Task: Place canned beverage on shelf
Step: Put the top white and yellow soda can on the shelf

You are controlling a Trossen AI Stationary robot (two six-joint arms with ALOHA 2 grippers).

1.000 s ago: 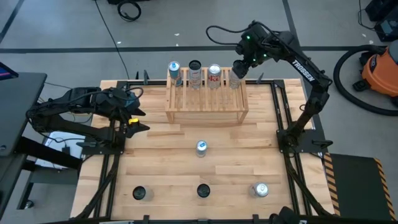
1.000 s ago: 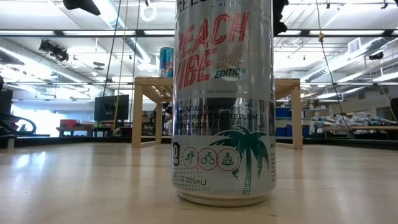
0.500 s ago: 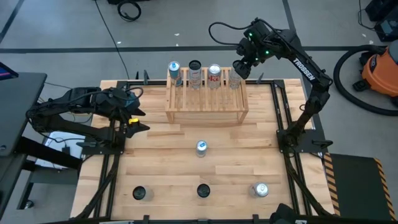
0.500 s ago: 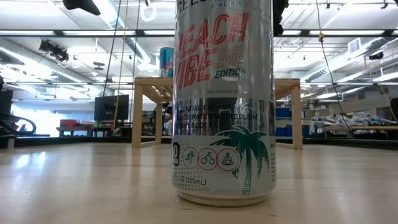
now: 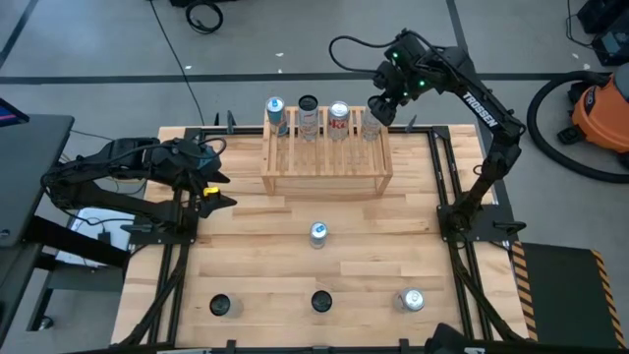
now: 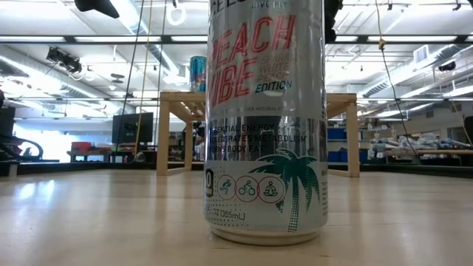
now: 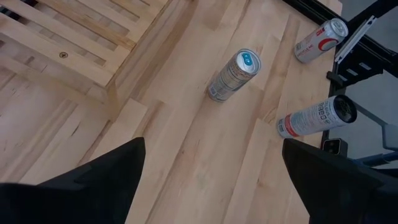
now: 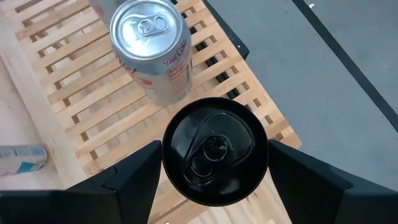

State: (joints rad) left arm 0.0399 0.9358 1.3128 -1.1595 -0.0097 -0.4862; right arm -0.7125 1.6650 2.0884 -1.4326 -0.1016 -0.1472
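Observation:
The shelf (image 5: 324, 155) stands at the table's far side with several cans in a row along its far edge. The rightmost, a black-topped can (image 8: 214, 152), stands upright on the slats next to a silver can with red script (image 8: 149, 50). My right gripper (image 5: 378, 106) hangs over the black-topped can. It is open and points steeply down, with one finger close on either side of the can. My left gripper (image 7: 211, 186) waits open at the table's left (image 5: 211, 187), with nothing between its fingers.
Several loose cans stand on the plank tabletop: a silver one (image 5: 317, 234) at the centre, and two dark ones (image 5: 220, 306) (image 5: 321, 301) and a silver one (image 5: 412, 300) near the front edge. One can (image 6: 266, 122) fills the low view.
My right gripper has rolled slightly about its own axis while staying over the shelf's far right corner. The can under it stays upright on the slats.

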